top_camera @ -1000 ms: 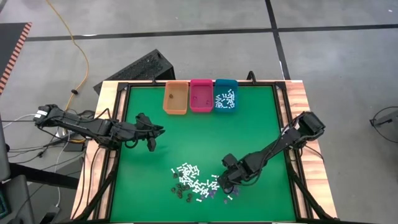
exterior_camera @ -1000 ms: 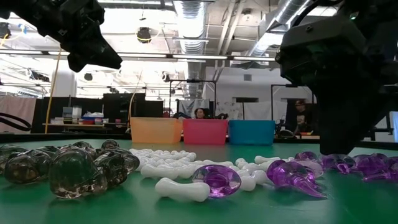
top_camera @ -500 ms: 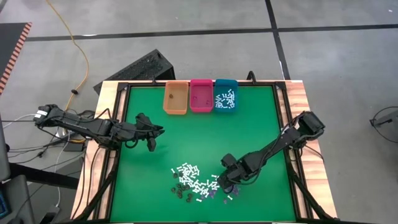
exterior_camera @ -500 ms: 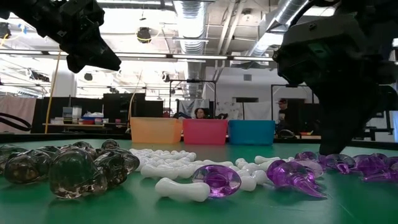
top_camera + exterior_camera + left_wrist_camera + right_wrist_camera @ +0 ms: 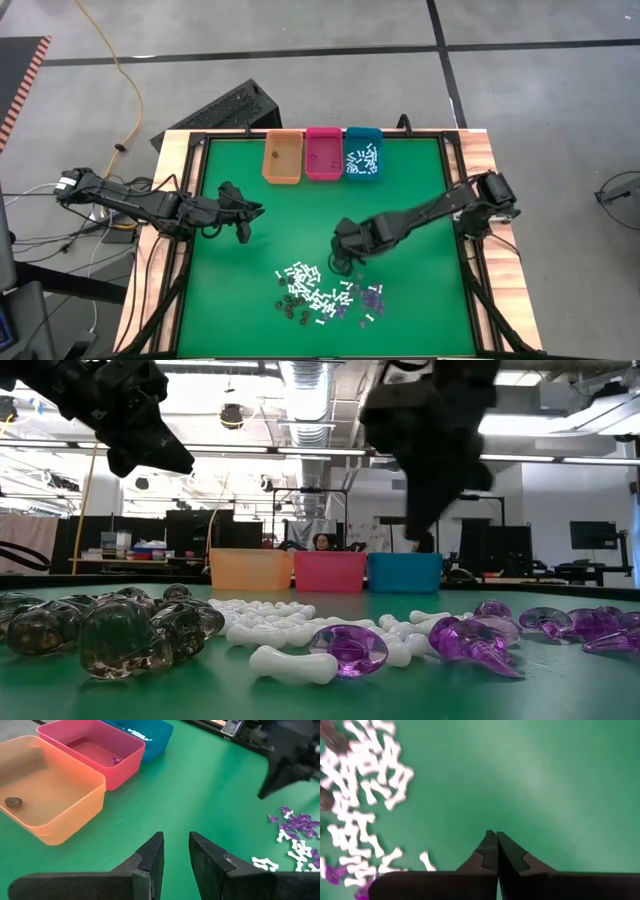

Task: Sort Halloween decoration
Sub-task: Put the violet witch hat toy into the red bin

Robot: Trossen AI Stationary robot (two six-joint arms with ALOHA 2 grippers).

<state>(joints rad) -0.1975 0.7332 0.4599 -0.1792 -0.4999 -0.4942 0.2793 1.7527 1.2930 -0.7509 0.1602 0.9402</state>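
A: Jaws first. The right gripper [image 5: 496, 851] has its jaws clenched tip to tip, and I can't make out any piece between them. It sits just beyond the heap, on the bin side. The left gripper [image 5: 176, 851] hangs over bare green near the table's [image 5: 240, 300] left edge, jaws parted with a narrow gap, grasping nothing.

B: And the Halloween decoration [image 5: 320, 297]?

A: Mostly heaped near the front edge: white bones [image 5: 290, 660], purple bits [image 5: 350, 650] and dark bits [image 5: 110, 635], touching and overlapping. Some white ones already lie in the teal bin [image 5: 363, 165], one dark piece in the orange bin [image 5: 40, 827], a purple one in the pink bin [image 5: 95, 755].

B: What could go wrong?

A: My guess: if the right jaws do pinch something, it's too tiny to confirm, so it could slip out on the way to the bins and land on the table unnoticed. If they pinched nothing, the trip is wasted. And the colours lie tangled, so a grab may lift two kinds at once and foul a bin.

B: Any writing or labels?

A: None I can read on the bins, arms or table.
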